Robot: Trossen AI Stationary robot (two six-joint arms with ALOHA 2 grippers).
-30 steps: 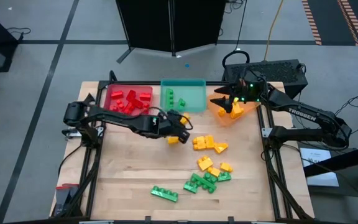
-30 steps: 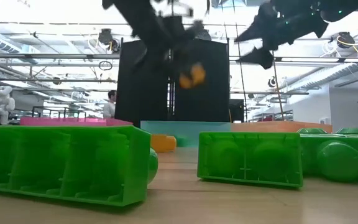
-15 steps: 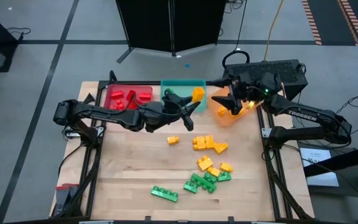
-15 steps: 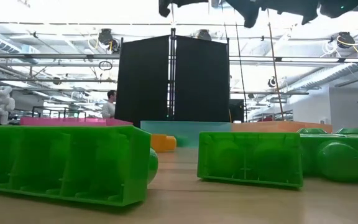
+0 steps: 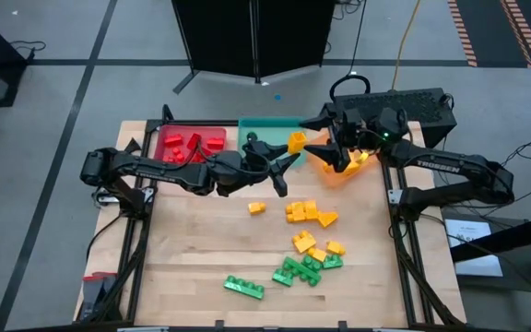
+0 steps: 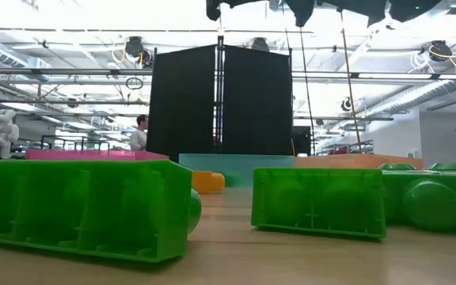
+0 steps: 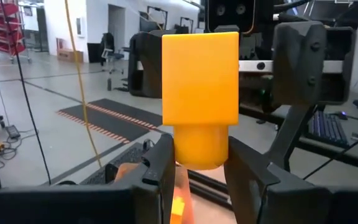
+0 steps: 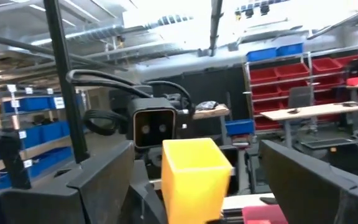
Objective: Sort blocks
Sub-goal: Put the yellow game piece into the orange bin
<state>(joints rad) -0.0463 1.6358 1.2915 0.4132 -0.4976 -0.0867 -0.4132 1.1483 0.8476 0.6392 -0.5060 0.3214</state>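
Observation:
My left gripper point(image 5: 287, 153) is raised over the right end of the teal tray point(image 5: 264, 129), shut on one yellow block point(image 5: 295, 141). My right gripper point(image 5: 317, 138) is open and faces it from the right. In the right wrist view its fingers point(image 8: 104, 177) stand on either side of that yellow block point(image 8: 194, 171) with a gap on each side. Red blocks point(image 5: 190, 148) lie in the red tray point(image 5: 166, 138) and yellow ones point(image 5: 352, 164) in the orange tray point(image 5: 332, 175). Loose yellow blocks point(image 5: 306, 212) and green blocks point(image 5: 295, 270) lie on the table. My left gripper pinches the yellow block by the round stud point(image 7: 197, 149) at one end, between its two fingers point(image 7: 160, 168). The fingers reach roughly level from the table's left. The block's square body point(image 7: 201, 78) sticks out past the fingertips, lifted clear of table and trays.
The three trays stand in a row along the far edge. A single yellow block point(image 5: 256, 207) lies mid-table and a long green one point(image 5: 244, 287) near the front edge. In the low view green blocks point(image 6: 77, 206) fill the foreground. The table's left front part is bare wood.
My left gripper has risen from low over the table's middle and moved toward the far edge, carrying the yellow block up, and has swung its fingers toward the right arm. My right gripper has moved left from over the orange tray toward the block.

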